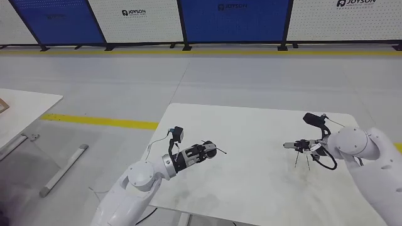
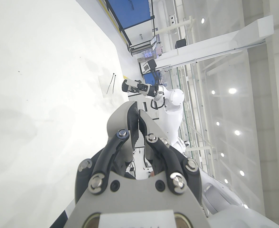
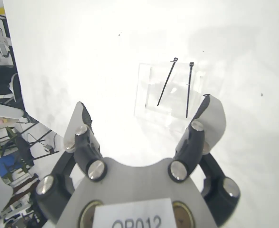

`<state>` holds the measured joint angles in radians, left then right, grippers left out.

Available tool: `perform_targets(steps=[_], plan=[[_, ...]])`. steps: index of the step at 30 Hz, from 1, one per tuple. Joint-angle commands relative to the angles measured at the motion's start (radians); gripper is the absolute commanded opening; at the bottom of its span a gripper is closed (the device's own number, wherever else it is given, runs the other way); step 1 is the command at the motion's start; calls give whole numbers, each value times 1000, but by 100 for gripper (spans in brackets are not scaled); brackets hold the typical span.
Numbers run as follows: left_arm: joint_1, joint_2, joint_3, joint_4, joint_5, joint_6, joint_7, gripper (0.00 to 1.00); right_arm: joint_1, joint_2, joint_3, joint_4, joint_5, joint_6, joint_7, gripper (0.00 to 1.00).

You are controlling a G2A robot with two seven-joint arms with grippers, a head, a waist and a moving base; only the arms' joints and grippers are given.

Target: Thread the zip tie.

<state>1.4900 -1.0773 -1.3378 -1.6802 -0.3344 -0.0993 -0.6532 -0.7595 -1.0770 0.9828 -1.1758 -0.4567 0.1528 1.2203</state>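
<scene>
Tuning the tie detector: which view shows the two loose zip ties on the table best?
Right wrist view: both zip ties lie full length, heads visible, just ahead of the open right gripper. Top view gives thin dark slivers by that gripper; left wrist view shows them small and far.

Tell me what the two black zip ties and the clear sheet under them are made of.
Two thin black zip ties: likely moulded plastic, matte; slim straps with square heads. Clear rectangular sheet: probably glossy plastic, possibly glass; see-through, with glare and visible edges.
</scene>
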Motion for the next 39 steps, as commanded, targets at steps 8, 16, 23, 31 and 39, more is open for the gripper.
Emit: perform_targets(steps=[8, 16, 23, 31, 39], plan=[[0, 0, 0, 0, 0, 0, 0, 0, 46, -16, -52, 35, -32, 22, 34, 100], [0, 0, 0, 0, 0, 0, 0, 0, 28, -14, -35, 39, -4, 3, -2, 100], [0, 0, 0, 0, 0, 0, 0, 0, 33, -15, -39, 35, -23, 25, 8, 42], [0, 0, 0, 0, 0, 0, 0, 0, 68, -30, -71, 91, -40, 81, 31, 14], [0, 0, 0, 0, 0, 0, 0, 0, 98, -46, -104, 133, -66, 134, 38, 10]])
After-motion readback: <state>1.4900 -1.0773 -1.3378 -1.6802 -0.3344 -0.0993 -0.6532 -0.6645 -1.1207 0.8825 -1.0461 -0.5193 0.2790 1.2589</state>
